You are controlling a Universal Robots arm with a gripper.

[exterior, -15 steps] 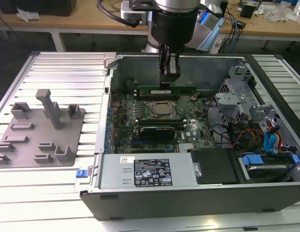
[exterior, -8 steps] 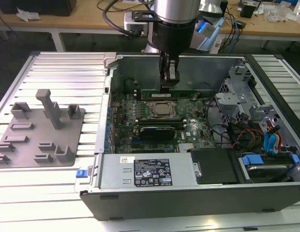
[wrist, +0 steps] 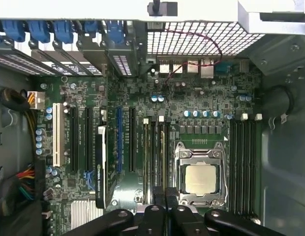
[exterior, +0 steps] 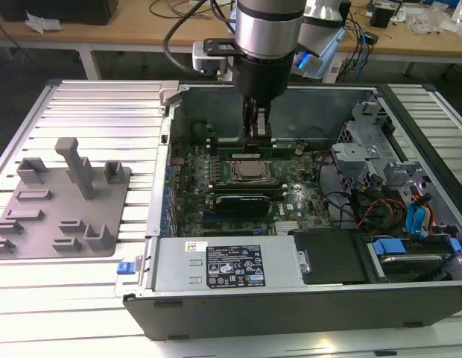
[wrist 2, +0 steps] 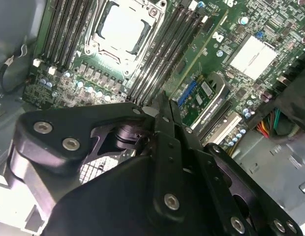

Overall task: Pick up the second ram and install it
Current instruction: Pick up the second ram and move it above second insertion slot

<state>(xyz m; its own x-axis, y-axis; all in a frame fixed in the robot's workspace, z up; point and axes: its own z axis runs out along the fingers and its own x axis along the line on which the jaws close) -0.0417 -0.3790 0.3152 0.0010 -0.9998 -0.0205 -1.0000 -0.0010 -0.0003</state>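
Observation:
My gripper (exterior: 257, 136) reaches down into the open computer case (exterior: 162, 156), just behind the silver processor (exterior: 250, 171). In both wrist views the two black fingers are pressed together, shut, with the gripper (wrist: 165, 194) (wrist 2: 162, 101) over the memory slots beside the processor (wrist: 200, 178). The second ram (wrist: 162, 147) is a long thin dark stick held between the fingertips, above the board. In the exterior view the ram (exterior: 283, 145) is a green strip under the gripper.
A broad black card (exterior: 242, 201) lies in front of the processor. The power supply (exterior: 223, 265) fills the case's near side. Drive cage and cables (exterior: 372, 168) crowd the exterior view's right. A grey parts fixture (exterior: 63, 201) sits on the ribbed table at the left.

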